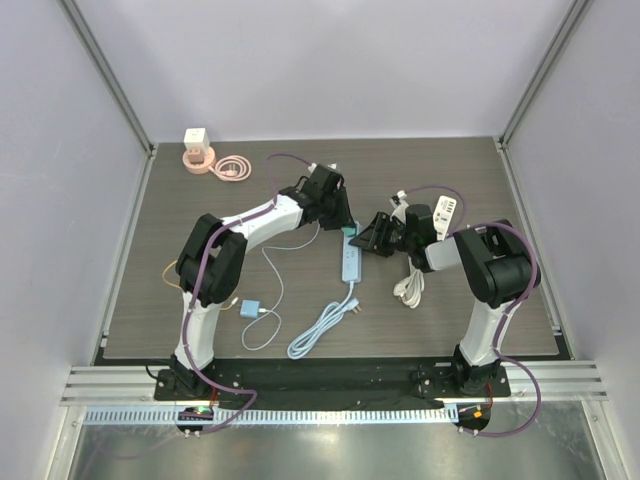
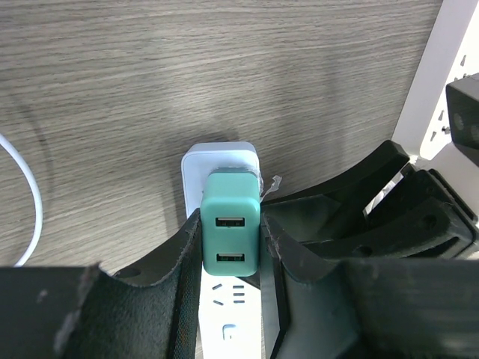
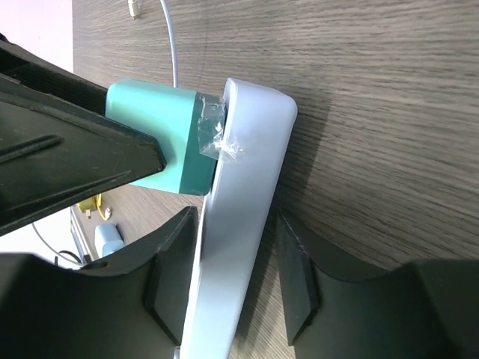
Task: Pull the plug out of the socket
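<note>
gripping check, plug pull: the left gripper (image 2: 230,226) is clamped on the plug (image 2: 230,243), one finger flush against each side; the plug sits seated in the end socket of the power strip (image 2: 221,158), which lies flat near the middle of the table (image 1: 200,200); the right gripper (image 3: 235,224) straddles the strip just behind the plug, its jaws apart, with a dark sliver of gap on one side, so it does not look to be bearing down on the strip yet.

handling, as judged: the plug is small, rigid, smooth plastic, likely light; the resistance will come from the prongs and from a scrap of clear tape (image 3: 215,139) bridging plug and strip; take hold low on the flat sides and pull straight out along the prongs; the strip is light and will likely lift with the plug unless pinned.

views: the left wrist shows both ports and the finger contact; only the right wrist shows the seam side-on and the gap at the strip; the top view gives the layout, but the arms mostly hide the plug.
</note>
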You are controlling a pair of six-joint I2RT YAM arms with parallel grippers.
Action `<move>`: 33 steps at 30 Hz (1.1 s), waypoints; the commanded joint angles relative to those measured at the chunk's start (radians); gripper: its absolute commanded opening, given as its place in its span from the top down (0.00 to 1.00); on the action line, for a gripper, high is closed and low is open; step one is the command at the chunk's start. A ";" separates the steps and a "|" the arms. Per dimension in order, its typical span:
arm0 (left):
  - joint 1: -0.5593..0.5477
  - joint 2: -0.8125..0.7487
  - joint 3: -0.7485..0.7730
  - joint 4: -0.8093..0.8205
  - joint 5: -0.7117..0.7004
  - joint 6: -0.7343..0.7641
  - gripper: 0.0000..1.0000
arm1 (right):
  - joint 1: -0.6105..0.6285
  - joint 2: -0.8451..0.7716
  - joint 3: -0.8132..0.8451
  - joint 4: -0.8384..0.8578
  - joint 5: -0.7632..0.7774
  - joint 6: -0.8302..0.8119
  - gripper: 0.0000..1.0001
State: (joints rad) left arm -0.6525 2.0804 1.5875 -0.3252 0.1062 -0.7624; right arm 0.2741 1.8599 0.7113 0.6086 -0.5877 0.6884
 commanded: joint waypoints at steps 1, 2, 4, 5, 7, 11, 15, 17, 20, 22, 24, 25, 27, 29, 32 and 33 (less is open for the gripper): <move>0.001 -0.043 0.015 0.074 0.016 -0.024 1.00 | 0.008 0.033 0.004 0.034 -0.027 0.011 0.51; -0.002 -0.048 0.015 0.078 0.024 -0.031 1.00 | 0.008 0.039 0.004 0.040 -0.029 0.025 0.56; -0.007 -0.049 0.015 0.090 0.047 -0.047 1.00 | 0.010 0.051 0.008 0.046 -0.035 0.028 0.64; -0.009 -0.058 0.014 0.091 0.049 -0.051 1.00 | 0.008 0.053 0.008 0.045 -0.035 0.030 0.77; -0.015 -0.069 0.005 0.100 0.050 -0.055 1.00 | 0.008 0.053 0.008 0.036 -0.021 0.025 0.94; -0.015 -0.109 -0.021 0.101 0.046 -0.058 1.00 | 0.008 0.042 0.017 -0.032 0.029 -0.001 0.99; -0.016 -0.160 -0.058 0.123 0.047 -0.060 1.00 | 0.008 0.027 0.010 -0.073 0.087 -0.010 0.99; -0.016 -0.169 -0.069 0.129 0.058 -0.066 1.00 | 0.008 0.018 0.011 -0.092 0.120 -0.021 0.99; -0.015 -0.194 -0.095 0.153 0.078 -0.090 1.00 | 0.008 0.018 0.014 -0.121 0.150 -0.026 0.99; -0.016 -0.209 -0.116 0.176 0.090 -0.113 1.00 | 0.007 0.019 0.016 -0.138 0.166 -0.024 0.99; -0.015 -0.227 -0.144 0.213 0.104 -0.138 1.00 | 0.005 0.016 0.014 -0.148 0.186 -0.024 0.99; -0.015 -0.232 -0.152 0.224 0.122 -0.158 1.00 | 0.002 0.016 0.011 -0.148 0.190 -0.024 0.99; -0.015 -0.247 -0.172 0.241 0.130 -0.167 1.00 | -0.001 0.012 0.010 -0.153 0.198 -0.023 0.99; -0.015 -0.266 -0.184 0.239 0.110 -0.158 1.00 | -0.007 0.010 0.008 -0.155 0.200 -0.021 0.99; -0.019 -0.298 -0.195 0.187 0.051 -0.109 1.00 | -0.013 0.009 0.008 -0.165 0.209 -0.021 0.99; -0.024 -0.309 -0.193 0.169 0.037 -0.098 1.00 | -0.015 0.009 0.008 -0.167 0.212 -0.021 0.99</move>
State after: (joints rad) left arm -0.6518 1.9244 1.3731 -0.1917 0.0933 -0.8780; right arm 0.2893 1.8473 0.7284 0.5713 -0.5865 0.7338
